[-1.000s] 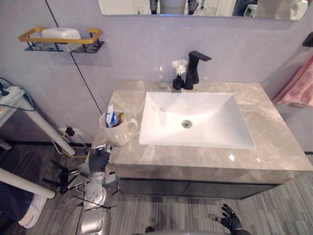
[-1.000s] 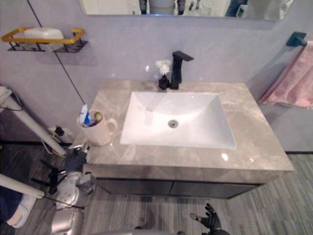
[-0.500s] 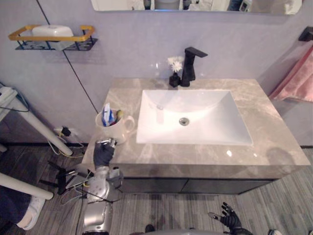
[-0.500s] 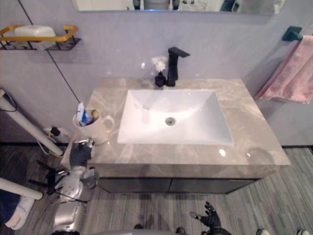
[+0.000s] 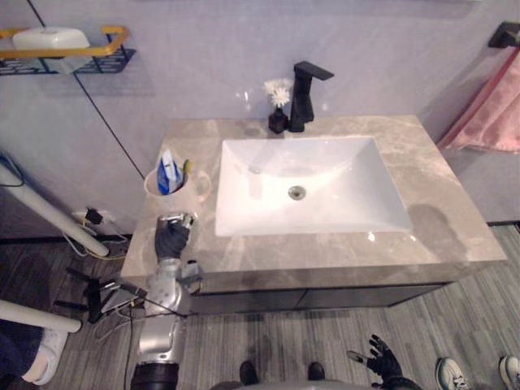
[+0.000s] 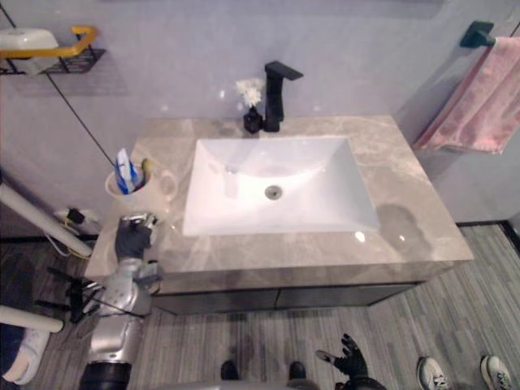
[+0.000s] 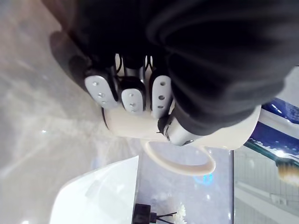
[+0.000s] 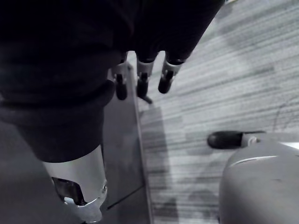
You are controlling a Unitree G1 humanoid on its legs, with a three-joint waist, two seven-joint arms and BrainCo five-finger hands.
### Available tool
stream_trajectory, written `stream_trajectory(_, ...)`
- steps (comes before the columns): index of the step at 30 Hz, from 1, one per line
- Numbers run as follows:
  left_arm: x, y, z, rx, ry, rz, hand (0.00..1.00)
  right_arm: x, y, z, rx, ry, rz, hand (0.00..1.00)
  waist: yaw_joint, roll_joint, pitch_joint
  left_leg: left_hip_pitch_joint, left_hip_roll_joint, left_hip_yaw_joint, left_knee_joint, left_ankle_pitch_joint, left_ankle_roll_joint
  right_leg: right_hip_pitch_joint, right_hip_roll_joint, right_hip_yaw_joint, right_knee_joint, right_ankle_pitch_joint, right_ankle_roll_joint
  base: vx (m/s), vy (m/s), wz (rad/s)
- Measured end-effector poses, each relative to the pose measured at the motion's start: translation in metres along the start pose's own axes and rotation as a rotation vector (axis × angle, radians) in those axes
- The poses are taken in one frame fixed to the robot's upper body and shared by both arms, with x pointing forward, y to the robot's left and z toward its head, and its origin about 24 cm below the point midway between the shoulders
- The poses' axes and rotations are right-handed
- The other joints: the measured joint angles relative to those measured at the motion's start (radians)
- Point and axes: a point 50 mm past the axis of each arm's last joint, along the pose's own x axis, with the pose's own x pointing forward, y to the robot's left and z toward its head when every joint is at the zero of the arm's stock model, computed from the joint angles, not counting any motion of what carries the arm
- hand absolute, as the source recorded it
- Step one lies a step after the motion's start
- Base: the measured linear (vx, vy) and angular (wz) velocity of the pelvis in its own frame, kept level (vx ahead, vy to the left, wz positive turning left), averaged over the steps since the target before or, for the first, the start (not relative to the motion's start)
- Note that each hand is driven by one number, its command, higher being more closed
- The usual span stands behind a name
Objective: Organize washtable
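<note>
- Left hand (image 5: 171,240): moving forward over the left part of the grey veined marble countertop (image 5: 325,253), just in front of the cream ceramic mug (image 5: 180,192). The fingers (image 7: 131,97) are curled inward and clasp nothing. Whether the thumb touches the mug wall cannot be told.
- Cream mug: upright on the countertop, left of the white rectangular basin (image 5: 325,203). It holds a blue tube (image 5: 168,171), and its handle faces the basin.
- Right hand (image 5: 379,362): hanging low over the floor, fingers spread, idle.
- Step in hand, as judged: pushing the mug back along the countertop with curled fingers.
- Next move, as judged: keep the fingers curled and push the mug further back on the countertop.
</note>
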Motion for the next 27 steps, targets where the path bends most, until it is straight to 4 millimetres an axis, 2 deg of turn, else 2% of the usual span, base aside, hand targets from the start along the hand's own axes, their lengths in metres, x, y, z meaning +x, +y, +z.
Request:
stream_trajectory(15, 0.027, 0.013, 0.011, 0.057, -0.040, 0.034, 1.00, 0.001, -0.001, 0.005, 0.000, -0.017, 0.001, 0.00, -0.006, -0.003, 0.017, -0.022, 0.006, 0.017, 0.000, 0.001, -0.002, -0.030, 0.007, 0.019, -0.003, 0.010, -0.006, -0.02, -0.021, -0.04)
stream_trajectory(27, 0.057, 0.015, 0.035, 0.091, -0.123, 0.050, 1.00, 0.006, -0.001, 0.016, -0.006, -0.046, 0.003, 0.00, -0.019, -0.004, 0.053, -0.055, 0.007, 0.020, 0.000, 0.005, -0.006, -0.062, 0.009, 0.022, -0.010, 0.018, -0.006, 0.00, -0.006, 0.00)
